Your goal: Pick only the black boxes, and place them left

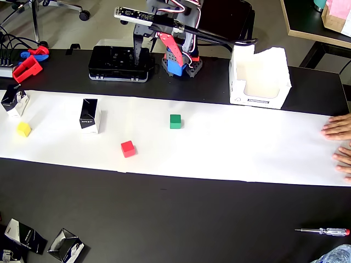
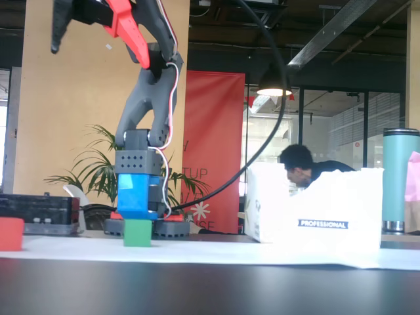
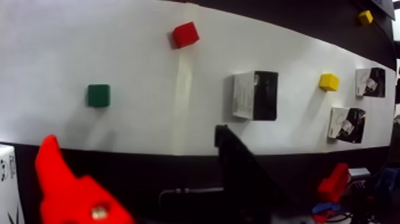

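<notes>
In the overhead view one black box (image 1: 90, 115) stands upright on the white paper, left of centre. Another black box (image 1: 15, 102) stands at the paper's far left edge. The wrist view shows the nearer black box (image 3: 256, 95) and two more at the right, one black box (image 3: 347, 124) close to the paper's edge and one black box (image 3: 369, 82) beyond it. My gripper (image 1: 155, 48) hangs high over the arm base at the back, well away from every box. In the wrist view the gripper (image 3: 135, 137) is open and empty, with a red finger (image 3: 62, 187) and a black finger (image 3: 238, 170).
On the paper lie a yellow cube (image 1: 23, 129), a red cube (image 1: 128, 148) and a green cube (image 1: 175, 121). A flat black device case (image 1: 120, 63) and a white carton (image 1: 258, 76) flank the arm base. A person's hand (image 1: 340, 142) rests at the right; two more black cartons (image 1: 24, 235) lie at the front left.
</notes>
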Robot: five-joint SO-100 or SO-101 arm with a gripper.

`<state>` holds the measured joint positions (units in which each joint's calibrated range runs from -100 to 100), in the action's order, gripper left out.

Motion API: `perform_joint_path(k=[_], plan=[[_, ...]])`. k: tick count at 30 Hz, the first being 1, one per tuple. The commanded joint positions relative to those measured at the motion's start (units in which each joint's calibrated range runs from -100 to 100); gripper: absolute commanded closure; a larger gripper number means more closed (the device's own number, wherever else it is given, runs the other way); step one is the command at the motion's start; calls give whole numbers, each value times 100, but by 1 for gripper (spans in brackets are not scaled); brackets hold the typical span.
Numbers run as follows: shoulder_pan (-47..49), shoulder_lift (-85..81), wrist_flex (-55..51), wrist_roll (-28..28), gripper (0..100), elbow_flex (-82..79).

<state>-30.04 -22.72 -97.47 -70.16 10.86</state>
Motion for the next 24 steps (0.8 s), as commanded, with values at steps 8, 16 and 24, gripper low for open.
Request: perform_joint_path(k=[8, 16, 24], plan=[[-1140, 1289, 41, -737, 49, 1503], [-1565, 2261, 367, -979, 49, 2141], [-1807, 2987, 915, -1074, 48, 2328]])
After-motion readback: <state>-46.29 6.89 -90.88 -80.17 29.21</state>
